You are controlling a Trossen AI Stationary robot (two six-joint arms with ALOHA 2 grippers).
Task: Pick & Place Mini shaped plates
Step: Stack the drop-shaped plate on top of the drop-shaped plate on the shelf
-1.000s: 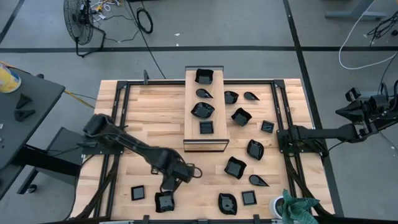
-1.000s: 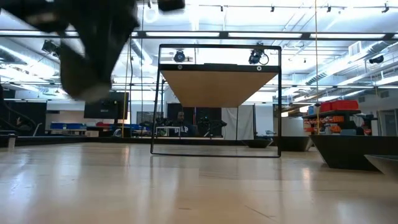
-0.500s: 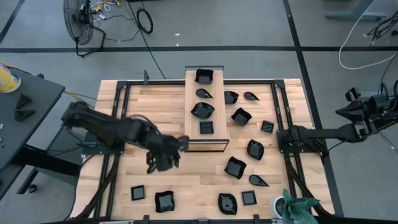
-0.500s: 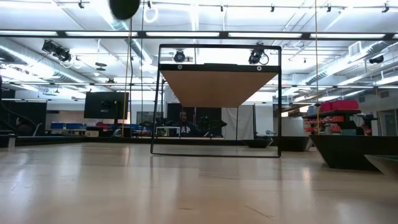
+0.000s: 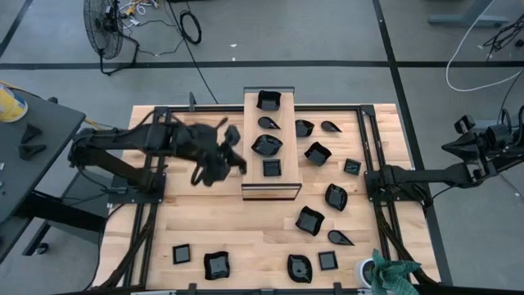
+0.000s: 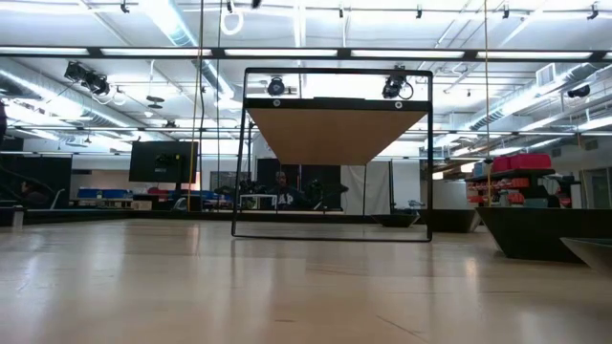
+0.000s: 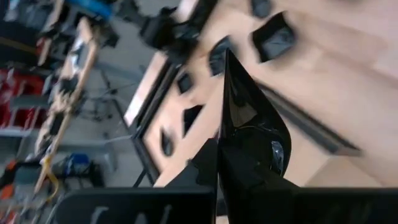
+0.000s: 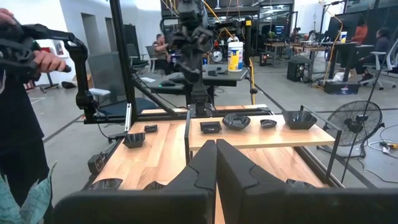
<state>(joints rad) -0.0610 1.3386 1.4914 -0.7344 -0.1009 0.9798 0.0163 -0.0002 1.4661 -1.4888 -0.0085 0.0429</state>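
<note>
Since a second ago the left arm has swung from the near edge of the table up to the left side of the long light wooden board, and the left gripper now hangs just beside that board's left edge with its fingers clamped on a glossy black teardrop-shaped mini plate, which the left wrist view shows standing on edge between them, point forward. Four more small black dishes sit in a row on the board: a square one at the far end, then a leaf one, a wavy one and a small square one. Other black dishes are scattered over the pale wooden table, mostly to the right of the board and along the near edge. Way off the right side, the right gripper is parked, jaws pressed together on nothing. In the right wrist view, a person stands close by.
</note>
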